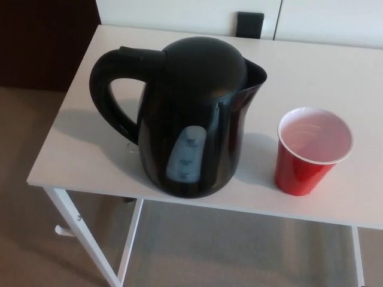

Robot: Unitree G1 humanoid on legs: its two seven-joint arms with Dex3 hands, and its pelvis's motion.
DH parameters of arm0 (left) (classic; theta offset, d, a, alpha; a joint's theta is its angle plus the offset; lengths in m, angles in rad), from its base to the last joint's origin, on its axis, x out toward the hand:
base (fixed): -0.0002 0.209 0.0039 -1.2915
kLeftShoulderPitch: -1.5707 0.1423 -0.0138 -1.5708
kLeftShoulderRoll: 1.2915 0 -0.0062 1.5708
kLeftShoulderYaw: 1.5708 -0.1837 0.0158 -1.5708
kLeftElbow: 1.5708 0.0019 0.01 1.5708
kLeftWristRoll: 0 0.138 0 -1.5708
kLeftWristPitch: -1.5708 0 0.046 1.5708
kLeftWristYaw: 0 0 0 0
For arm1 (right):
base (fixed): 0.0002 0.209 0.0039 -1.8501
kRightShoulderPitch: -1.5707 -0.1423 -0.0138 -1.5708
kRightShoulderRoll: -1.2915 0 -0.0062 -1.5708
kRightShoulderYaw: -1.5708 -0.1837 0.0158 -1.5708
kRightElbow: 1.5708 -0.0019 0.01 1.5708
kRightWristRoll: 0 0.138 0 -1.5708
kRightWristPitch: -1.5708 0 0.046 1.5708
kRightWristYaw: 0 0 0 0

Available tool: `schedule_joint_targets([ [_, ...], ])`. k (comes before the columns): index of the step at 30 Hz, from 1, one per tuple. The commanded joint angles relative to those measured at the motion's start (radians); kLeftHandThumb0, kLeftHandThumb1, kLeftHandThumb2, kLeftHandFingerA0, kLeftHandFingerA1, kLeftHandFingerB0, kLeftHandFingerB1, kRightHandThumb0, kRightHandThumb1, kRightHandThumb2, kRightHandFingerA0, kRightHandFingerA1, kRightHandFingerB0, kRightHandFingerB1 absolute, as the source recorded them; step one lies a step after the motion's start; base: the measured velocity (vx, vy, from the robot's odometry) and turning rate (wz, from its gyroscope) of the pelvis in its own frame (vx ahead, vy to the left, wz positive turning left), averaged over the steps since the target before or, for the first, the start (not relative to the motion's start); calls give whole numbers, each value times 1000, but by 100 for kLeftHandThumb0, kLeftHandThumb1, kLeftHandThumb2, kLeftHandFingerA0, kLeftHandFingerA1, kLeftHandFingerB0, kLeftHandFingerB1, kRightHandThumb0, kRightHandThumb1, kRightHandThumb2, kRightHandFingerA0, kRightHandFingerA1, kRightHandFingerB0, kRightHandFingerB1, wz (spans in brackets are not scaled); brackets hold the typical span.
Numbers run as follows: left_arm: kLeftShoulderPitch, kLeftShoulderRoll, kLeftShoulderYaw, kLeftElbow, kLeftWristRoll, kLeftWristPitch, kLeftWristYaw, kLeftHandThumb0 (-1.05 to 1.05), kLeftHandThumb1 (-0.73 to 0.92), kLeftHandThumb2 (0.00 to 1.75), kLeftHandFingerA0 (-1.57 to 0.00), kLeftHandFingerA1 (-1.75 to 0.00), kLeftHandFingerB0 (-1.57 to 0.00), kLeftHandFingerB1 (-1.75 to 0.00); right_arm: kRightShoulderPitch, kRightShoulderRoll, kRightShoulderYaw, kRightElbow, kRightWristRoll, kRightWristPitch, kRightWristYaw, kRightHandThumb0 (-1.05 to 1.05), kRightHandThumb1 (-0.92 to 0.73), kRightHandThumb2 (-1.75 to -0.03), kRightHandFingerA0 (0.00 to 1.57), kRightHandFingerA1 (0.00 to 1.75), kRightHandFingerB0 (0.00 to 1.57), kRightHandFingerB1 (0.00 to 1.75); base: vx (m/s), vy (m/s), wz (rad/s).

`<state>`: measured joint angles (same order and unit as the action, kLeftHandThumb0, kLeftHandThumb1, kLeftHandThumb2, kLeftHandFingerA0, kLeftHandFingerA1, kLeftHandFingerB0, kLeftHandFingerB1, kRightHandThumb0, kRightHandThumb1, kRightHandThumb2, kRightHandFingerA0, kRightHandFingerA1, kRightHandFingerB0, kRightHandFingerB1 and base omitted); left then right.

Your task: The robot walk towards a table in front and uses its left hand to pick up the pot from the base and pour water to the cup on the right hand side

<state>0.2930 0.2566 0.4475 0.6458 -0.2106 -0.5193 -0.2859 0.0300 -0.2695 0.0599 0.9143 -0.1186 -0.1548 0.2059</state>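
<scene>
Black pot upright near the white table's near edge, handle pointing left, spout right, red cup just beside it on the right, apart, neither robot hand in view, finger state cannot be told

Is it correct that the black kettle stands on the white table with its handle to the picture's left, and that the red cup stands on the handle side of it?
Not quite. In the head view the black kettle does stand on the white table with its handle to the picture's left, but the red cup stands on the spout side, to the picture's right, apart from the kettle.
</scene>
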Motion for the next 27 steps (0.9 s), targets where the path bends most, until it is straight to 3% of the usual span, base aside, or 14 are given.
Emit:
schedule_joint_targets([
  [1, 8, 174, 15, -803, -219, 319, -3, -29, 41, 92, -1, -49, 0, -48, 8, -12, -18, -9, 17, 21, 12, -30, -65, -59, 65, 51, 42, 42, 0, 0, 0],
  [4, -55, 206, -7, -872, -161, 384, 19, -29, 41, 92, -1, -49, 0, -48, 2, -11, -22, -3, 21, 30, 10, -31, -63, -58, 67, 51, 44, 42, 0, 0, 0],
  [5, -87, 216, -21, -887, -134, 406, 23, -29, 40, 92, -1, -49, 0, -48, -1, -11, -22, 7, 19, 25, 6, -37, -50, -76, 61, 61, 40, 52, 0, 0, 0],
  [8, -106, 215, -25, -901, -117, 432, 23, -29, 40, 92, -1, -49, 0, -48, -2, -10, -24, 12, 20, 23, 5, -37, -50, -76, 61, 61, 40, 52, 0, 0, 0],
  [9, -192, 206, -76, -869, -48, 452, 25, -52, 50, 56, -21, -34, -16, -27, 2, -11, -21, 4, 18, 31, 4, -32, -63, -58, 69, 51, 45, 42, 0, 0, 0],
  [10, -228, 202, -97, -858, -19, 464, 26, -52, 50, 56, -21, -34, -16, -27, 4, -11, -20, 1, 16, 35, 3, -32, -63, -58, 69, 51, 45, 42, 0, 0, 0],
  [11, -254, 195, -117, -857, 2, 482, 31, -57, 42, 67, -17, -40, -13, -35, 3, -11, -21, 6, 18, 31, 5, -32, -63, -57, 69, 51, 45, 42, 0, 0, 0],
  [13, -295, 181, -154, -856, 34, 514, 35, -57, 42, 67, -17, -39, -12, -34, 4, -11, -22, 6, 19, 26, 8, -33, -62, -58, 69, 51, 45, 42, 0, 0, 0],
  [14, -322, 170, -186, -855, 61, 536, 37, -49, 50, 56, -21, -33, -15, -27, 8, -12, -21, 1, 19, 19, 10, -39, -50, -77, 63, 61, 41, 52, 0, 0, 0],
  [18, -344, 162, -217, -865, 85, 574, 44, -49, 50, 56, -21, -33, -15, -27, 13, -13, -20, -6, 19, 13, 10, -39, -50, -77, 63, 61, 41, 52, 0, 0, 0],
  [19, -395, 151, -270, -840, 150, 602, 46, -55, 43, 66, -18, -39, -14, -34, 10, -13, -16, -5, 15, 17, 12, -31, -63, -58, 65, 50, 45, 43, 0, 0, 0],
  [21, -434, 146, -312, -819, 203, 616, 50, -52, 51, 56, -22, -34, -16, -27, 8, -13, -15, -8, 14, 21, 12, -32, -64, -58, 67, 51, 46, 43, 0, 0, 0],
  [27, -496, 138, -373, -781, 272, 635, 68, -55, 51, 56, -21, -33, -16, -27, 10, -9, -17, -18, 18, 26, 10, -31, -63, -58, 67, 51, 47, 43, 0, 0, 0],
])
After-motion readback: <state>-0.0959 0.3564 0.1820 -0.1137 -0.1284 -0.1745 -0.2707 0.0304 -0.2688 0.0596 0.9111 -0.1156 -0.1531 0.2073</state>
